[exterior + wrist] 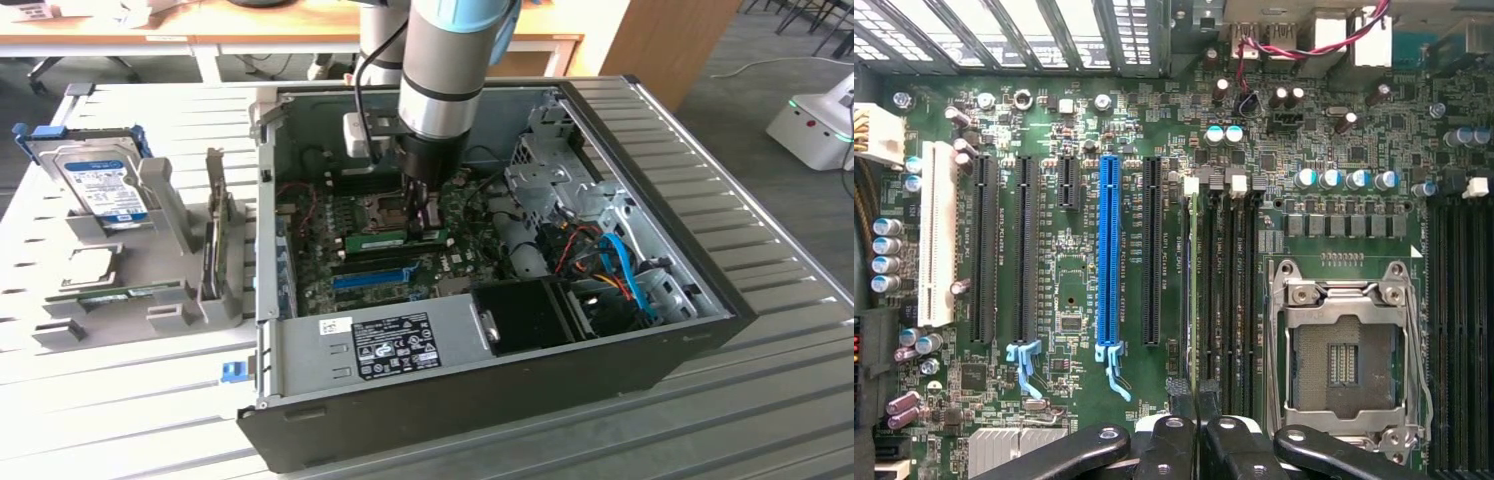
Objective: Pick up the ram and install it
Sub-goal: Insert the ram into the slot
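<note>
The gripper [1194,397] has its jaws pinched narrow on the ram [1193,285], which stands edge-on between them on the motherboard [1079,300].

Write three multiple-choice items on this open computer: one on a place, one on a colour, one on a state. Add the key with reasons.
1. Where is the thin green ram stick nearest the black gripper?
A. At the black memory slots beside the metal processor socket
B. In the grey holder outside the case
C. On the hard drive

2. What colour is the long expansion slot that stands out between black ones?
A. Red
B. Blue
C. Yellow

3. The gripper is:
A. Wide open above the board
B. Shut on the ram stick
C. Shut on a red cable

Key: 1 A, the wrist view shows the stick edge-on along the memory slots. 2 B, that slot is bright blue. 3 B, the fingertips meet on the stick's thin edge.
</note>
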### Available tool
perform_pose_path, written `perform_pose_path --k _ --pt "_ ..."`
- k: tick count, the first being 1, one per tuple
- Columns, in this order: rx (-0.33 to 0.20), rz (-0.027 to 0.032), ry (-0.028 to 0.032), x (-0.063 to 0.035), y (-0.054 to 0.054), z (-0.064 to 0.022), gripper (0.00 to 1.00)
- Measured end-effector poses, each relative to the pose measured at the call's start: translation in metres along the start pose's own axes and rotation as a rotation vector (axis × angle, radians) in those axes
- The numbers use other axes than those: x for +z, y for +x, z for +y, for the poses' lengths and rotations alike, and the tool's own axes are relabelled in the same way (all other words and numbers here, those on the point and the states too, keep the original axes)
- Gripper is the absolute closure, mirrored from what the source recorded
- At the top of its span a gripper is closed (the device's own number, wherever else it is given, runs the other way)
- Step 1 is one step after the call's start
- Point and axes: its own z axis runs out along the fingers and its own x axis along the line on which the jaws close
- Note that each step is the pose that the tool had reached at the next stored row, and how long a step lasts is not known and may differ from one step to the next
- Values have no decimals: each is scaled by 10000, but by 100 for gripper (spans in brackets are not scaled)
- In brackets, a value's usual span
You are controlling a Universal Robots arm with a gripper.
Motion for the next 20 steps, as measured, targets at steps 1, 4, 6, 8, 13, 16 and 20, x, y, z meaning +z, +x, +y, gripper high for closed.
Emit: perform_pose_path --k 1,4,6,8,13,16,20 --pt "-8 0 0 0 0 0 88" --pt "-35 1 0 0 0 0 88" --pt "-38 2 0 0 0 0 88" --pt "-37 2 -1 2 0 0 88" --pt "-38 2 -1 4 0 0 88" --pt "-38 0 0 8 0 0 88" --pt "-38 3 -1 20 0 -1 88"
